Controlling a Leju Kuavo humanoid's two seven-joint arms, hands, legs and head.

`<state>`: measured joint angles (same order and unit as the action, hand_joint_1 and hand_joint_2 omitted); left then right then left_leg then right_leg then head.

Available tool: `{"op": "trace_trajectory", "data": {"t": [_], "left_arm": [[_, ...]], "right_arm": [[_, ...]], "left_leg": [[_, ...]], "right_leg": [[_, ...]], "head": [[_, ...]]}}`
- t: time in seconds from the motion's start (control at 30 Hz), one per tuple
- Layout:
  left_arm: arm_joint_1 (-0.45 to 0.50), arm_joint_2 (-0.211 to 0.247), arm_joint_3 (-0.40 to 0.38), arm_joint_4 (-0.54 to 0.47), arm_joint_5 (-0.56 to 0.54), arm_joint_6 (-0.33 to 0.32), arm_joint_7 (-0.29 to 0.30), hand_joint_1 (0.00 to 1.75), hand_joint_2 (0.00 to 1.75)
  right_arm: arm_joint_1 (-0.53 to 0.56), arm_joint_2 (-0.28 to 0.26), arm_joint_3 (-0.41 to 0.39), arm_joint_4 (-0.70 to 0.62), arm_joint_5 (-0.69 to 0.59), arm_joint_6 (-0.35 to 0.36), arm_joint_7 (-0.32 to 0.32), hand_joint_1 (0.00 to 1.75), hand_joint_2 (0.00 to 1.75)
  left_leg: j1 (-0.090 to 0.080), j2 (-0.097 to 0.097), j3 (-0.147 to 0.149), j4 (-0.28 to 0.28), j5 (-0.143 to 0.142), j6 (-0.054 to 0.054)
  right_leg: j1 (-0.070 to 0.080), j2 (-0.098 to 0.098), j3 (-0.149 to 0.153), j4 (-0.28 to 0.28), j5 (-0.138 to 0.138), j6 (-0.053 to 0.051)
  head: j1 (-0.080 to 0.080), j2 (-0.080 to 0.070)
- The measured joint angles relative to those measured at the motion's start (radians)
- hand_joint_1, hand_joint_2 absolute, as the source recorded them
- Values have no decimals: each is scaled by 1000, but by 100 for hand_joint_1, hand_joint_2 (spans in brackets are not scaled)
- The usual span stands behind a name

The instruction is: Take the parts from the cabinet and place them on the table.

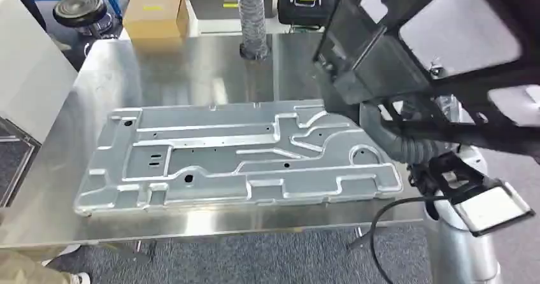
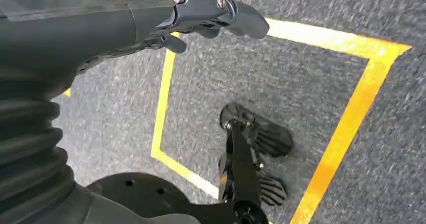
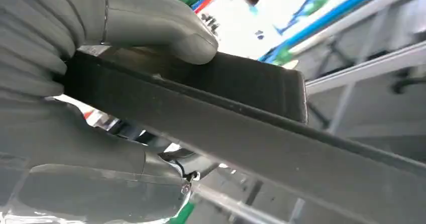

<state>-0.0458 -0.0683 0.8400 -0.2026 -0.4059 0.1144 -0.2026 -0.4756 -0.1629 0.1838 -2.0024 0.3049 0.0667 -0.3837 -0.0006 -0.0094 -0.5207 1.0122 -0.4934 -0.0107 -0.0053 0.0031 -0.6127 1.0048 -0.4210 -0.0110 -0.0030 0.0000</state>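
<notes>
A large silver stamped metal panel [image 1: 239, 153] lies flat on the steel table [image 1: 191, 67]. High at the right, close to my head, hangs a black plastic frame part [image 1: 407, 48] with open windows, tilted over the table's right end. My right hand [image 1: 377, 117] grips its lower edge. In the right wrist view the thumb [image 3: 150, 28] presses down on the black part [image 3: 261, 133], with the fingers under it. My left hand [image 2: 201, 18] hangs over the grey carpet, holding nothing, its fingers loosely apart.
A white cabinet [image 1: 28, 74] stands to the table's left. Behind the table are a cardboard box [image 1: 156, 13], a grey flexible hose [image 1: 253, 16], a black stool [image 1: 79, 9] and a black case [image 1: 305, 4]. A person's leg [image 1: 25, 268] shows at bottom left. Yellow floor tape [image 2: 351, 118] marks the carpet.
</notes>
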Motion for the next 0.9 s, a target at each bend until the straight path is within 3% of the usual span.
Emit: {"op": "trace_trajectory", "data": {"t": [0.03,0.07,0.13,0.17,0.2,0.23,0.33,0.37,0.4,0.43,0.5,0.53,0.57,0.63,0.67,0.7,0.73,0.77,0.83,0.87,0.9], "left_arm": [[-1,1,5,0,2,0,0,0,175],[-1,-1,9,0,6,0,0,0,175],[0,0,15,0,8,0,0,0,175],[1,0,19,0,10,0,0,0,175],[2,0,23,0,11,1,0,0,175],[4,0,27,0,11,3,-1,0,175],[4,0,40,0,14,6,-8,0,175],[3,0,44,0,18,6,-11,0,175],[1,0,47,0,18,6,-15,0,175],[4,0,50,0,19,6,-16,0,175],[9,-1,55,0,16,5,-17,0,175],[8,-2,55,0,9,2,-18,0,175],[6,-2,56,0,3,0,-17,0,175],[4,-2,56,0,-12,-7,-17,0,175],[2,-2,56,0,-15,-8,-15,0,175],[2,-2,55,0,-22,-10,-14,0,175],[1,-2,55,0,-30,-13,-11,0,175],[0,-2,55,0,-37,-14,-7,0,175],[-2,-3,55,0,-52,-18,1,0,175],[-6,-3,54,0,-55,-19,2,0,175],[-11,-3,54,0,-60,-19,2,0,175]], "right_arm": [[-4,-7,-7,4,26,-7,5,175,175],[-12,-15,-11,12,53,-15,13,175,175],[-13,-27,-13,42,116,-33,24,175,175],[-11,-33,-12,63,139,-40,27,175,175],[-10,-38,-11,81,163,-49,35,175,175],[-12,-43,-10,102,199,-66,49,175,175],[-34,-54,1,193,362,-140,106,175,175],[-41,-57,5,226,383,-150,116,175,175],[-49,-61,7,249,389,-154,119,175,175],[-51,-66,11,269,401,-156,126,175,175],[-67,-69,24,298,449,-157,152,175,175],[-80,-76,33,319,483,-153,175,175,175],[-100,-81,43,347,514,-143,193,175,175],[-136,-83,71,426,576,-129,224,175,175],[-145,-83,90,461,597,-127,230,175,175],[-150,-82,108,504,612,-124,232,175,175],[-160,-75,132,550,636,-121,238,175,175],[-172,-62,155,592,659,-115,246,175,175],[-206,-23,205,683,702,-99,250,175,175],[-221,-4,231,730,721,-96,254,175,175],[-239,22,257,777,734,-90,257,175,175]], "left_leg": [[3,1,-5,20,-17,0],[5,3,-31,72,-45,-4],[10,3,-112,217,-110,-12],[11,3,-153,281,-130,-16],[12,3,-175,302,-125,-19],[13,3,-171,272,-94,-18],[13,4,-76,25,66,-10],[9,4,-72,2,42,-7],[6,5,-71,-5,35,1],[4,4,-72,-5,53,8],[8,3,-70,-12,59,18],[12,5,-64,-21,65,24],[12,5,-63,-23,66,28],[11,5,-63,-23,64,32],[11,5,-63,-22,64,33],[11,4,-63,-22,64,33],[12,3,-61,-22,63,32],[12,2,-60,-20,62,29],[12,2,-57,-15,56,21],[7,3,-61,-13,52,15],[5,3,-65,-9,51,11]], "right_leg": [[-3,-1,12,-8,0,-3],[-3,-2,16,-10,-2,-7],[-1,-2,18,-10,-7,-13],[-1,-1,18,-9,-9,-13],[-1,0,20,-9,-11,-13],[-1,0,23,-9,-14,-12],[-1,2,41,-8,-25,-4],[3,1,43,-5,-26,1],[4,1,34,-4,-27,7],[3,0,33,-4,-29,13],[5,0,36,-7,-26,24],[-1,0,33,4,-39,29],[-1,-1,15,43,-66,32],[-5,-1,-66,209,-142,40],[-7,-1,-104,282,-164,43],[-9,-1,-126,318,-165,44],[-12,-2,-122,300,-140,45],[-15,-2,-94,235,-96,45],[-18,-2,-9,50,-5,40],[-14,-2,12,13,-15,36],[-10,-1,9,4,-13,29]], "head": [[0,0],[-8,0],[-7,0],[-7,0],[-6,0],[-7,0],[-7,0],[-6,0],[-6,0],[-5,0],[-6,0],[-8,0],[1,0],[3,0],[3,0],[4,0],[3,0],[4,0],[4,0],[4,0],[3,0]]}}
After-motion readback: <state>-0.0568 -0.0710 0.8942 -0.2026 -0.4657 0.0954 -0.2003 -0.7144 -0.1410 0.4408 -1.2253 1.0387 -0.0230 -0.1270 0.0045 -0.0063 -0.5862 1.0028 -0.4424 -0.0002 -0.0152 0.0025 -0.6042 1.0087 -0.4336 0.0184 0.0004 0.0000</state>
